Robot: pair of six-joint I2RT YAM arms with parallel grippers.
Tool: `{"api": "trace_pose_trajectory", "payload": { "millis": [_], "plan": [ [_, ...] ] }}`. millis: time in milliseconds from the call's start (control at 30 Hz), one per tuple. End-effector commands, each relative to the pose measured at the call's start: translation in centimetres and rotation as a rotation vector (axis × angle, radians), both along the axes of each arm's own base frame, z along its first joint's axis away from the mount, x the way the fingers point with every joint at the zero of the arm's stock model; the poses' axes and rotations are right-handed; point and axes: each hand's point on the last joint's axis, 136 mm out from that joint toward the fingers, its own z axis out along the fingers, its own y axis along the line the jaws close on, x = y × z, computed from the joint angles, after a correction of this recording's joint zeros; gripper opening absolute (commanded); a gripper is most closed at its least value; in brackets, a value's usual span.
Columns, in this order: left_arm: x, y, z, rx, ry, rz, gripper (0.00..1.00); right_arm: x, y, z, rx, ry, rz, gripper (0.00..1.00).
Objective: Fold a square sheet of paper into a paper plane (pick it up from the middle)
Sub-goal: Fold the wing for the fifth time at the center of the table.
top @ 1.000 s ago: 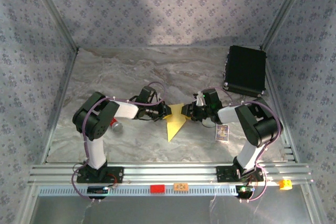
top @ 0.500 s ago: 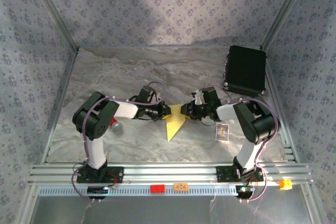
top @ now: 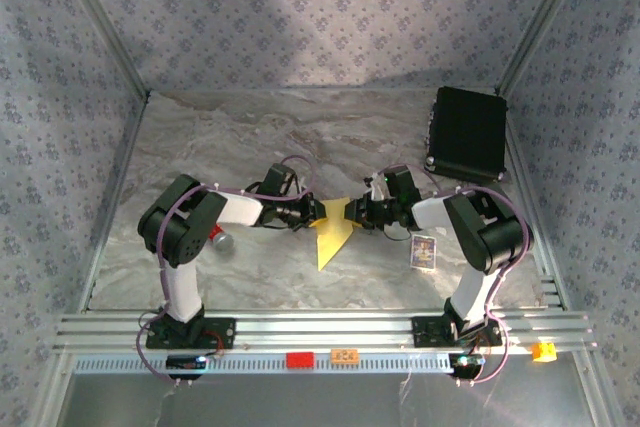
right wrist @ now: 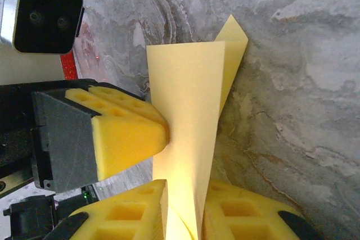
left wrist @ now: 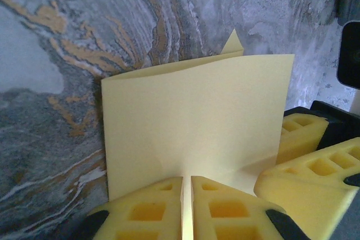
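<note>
L hand [left wrist: 187,198] tight on yellow sheet [left wrist: 197,116], R hand [right wrist: 184,212] maybe too.

You have the sheet of paper [top: 333,234] near the middle of the table [top: 250,137], its point lying toward 6 o'clock. The left arm [top: 245,211] reaches it from 9 o'clock and the right arm [top: 430,215] from 3 o'clock. Both sets of jaws meet at its 12 o'clock end, with the sheet between them. The case [top: 467,134] lies at 2 o'clock, in the far corner. The card [top: 427,250] lies at 4 o'clock, just beside the right arm. The tool [top: 221,241] lies at 8 o'clock, partly under the left arm.
</note>
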Motion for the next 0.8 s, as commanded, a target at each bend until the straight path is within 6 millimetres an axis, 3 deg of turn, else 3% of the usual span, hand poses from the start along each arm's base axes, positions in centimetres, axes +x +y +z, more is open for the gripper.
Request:
{"api": "trace_pose_trajectory", "payload": {
  "millis": [0,367,500,767],
  "plan": [
    [-0.3,0.5,-0.8,0.018,0.015,-0.008,0.12,0.0,0.0,-0.4,-0.009,0.009,0.020,0.22],
    [-0.1,0.5,0.0,0.008,-0.005,-0.007,0.15,0.1,-0.3,0.2,0.003,0.009,0.002,0.12],
    [0.2,0.4,1.3,0.009,-0.038,-0.019,0.27,0.3,-1.2,0.2,-0.026,0.028,-0.061,0.08],
    [-0.7,0.3,3.9,0.111,-0.190,-0.073,0.36,0.7,-3.4,0.8,-0.038,0.117,-0.298,0.06]
  ]
}}
